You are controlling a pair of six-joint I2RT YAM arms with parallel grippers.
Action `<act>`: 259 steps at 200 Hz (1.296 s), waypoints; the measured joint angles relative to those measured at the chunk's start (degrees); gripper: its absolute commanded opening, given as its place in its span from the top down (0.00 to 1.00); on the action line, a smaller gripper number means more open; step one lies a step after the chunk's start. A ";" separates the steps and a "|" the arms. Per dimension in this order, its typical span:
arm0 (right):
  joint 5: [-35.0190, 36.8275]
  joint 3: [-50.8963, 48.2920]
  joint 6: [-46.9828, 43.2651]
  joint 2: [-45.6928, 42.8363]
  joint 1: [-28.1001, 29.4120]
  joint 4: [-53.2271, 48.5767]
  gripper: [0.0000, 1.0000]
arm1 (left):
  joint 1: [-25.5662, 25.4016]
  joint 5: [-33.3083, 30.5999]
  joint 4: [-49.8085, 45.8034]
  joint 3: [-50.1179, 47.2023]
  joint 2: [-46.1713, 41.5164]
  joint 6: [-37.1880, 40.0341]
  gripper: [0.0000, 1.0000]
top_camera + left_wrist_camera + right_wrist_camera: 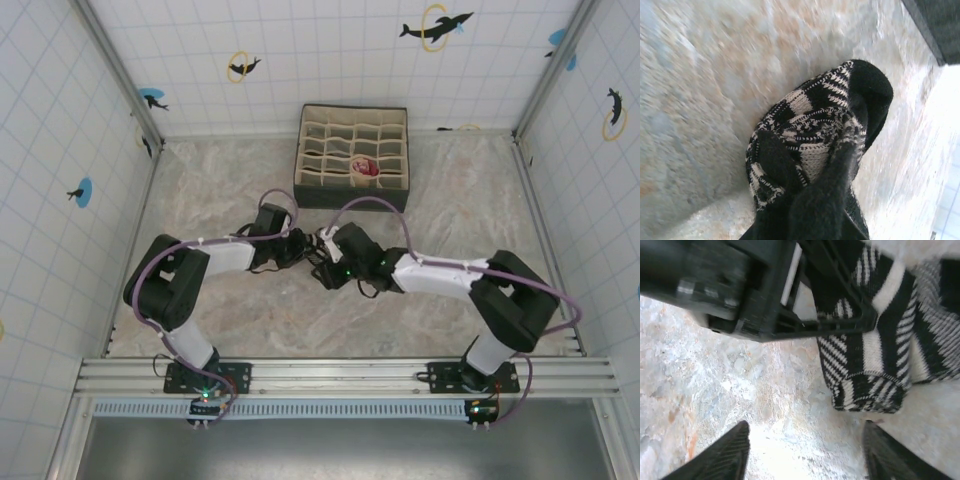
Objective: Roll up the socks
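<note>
At mid-surface (450, 200) the striped sock (815, 125), bunched with no clear long axis, is grasped in the jaws of the left arm (215, 258); the jaws of the right arm (440, 272) are parted and empty, just right of it. Farther back, the organiser box (352, 196) is shown with a reddish rolled sock (365, 168) in a compartment right of centre
</note>
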 measured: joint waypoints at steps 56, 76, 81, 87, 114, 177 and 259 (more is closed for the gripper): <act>19.37 -8.48 -8.66 -1.73 8.35 7.13 0.26 | -3.41 4.09 -3.82 0.61 -0.26 3.82 1.00; 23.08 -10.88 -10.16 -1.70 9.88 10.23 0.25 | -4.15 4.42 -4.46 0.68 -0.31 4.00 1.00; 23.82 -10.99 -10.40 -1.62 10.10 10.80 0.25 | -4.26 4.48 -4.55 0.68 -0.33 4.00 1.00; 24.57 -10.99 -10.67 -1.40 10.23 11.91 0.26 | -4.37 4.48 -4.63 0.68 -0.39 3.98 1.00; 26.80 -10.97 -11.02 0.37 10.49 16.90 0.26 | -4.59 4.46 -4.92 0.68 -0.55 3.96 1.00; 28.44 -10.97 -10.75 7.26 10.38 20.57 0.36 | -4.59 4.48 -5.01 0.68 -0.59 3.93 1.00; 24.24 -10.97 -5.53 7.87 8.11 21.90 0.99 | -4.50 3.21 -4.63 0.33 -1.16 3.54 0.69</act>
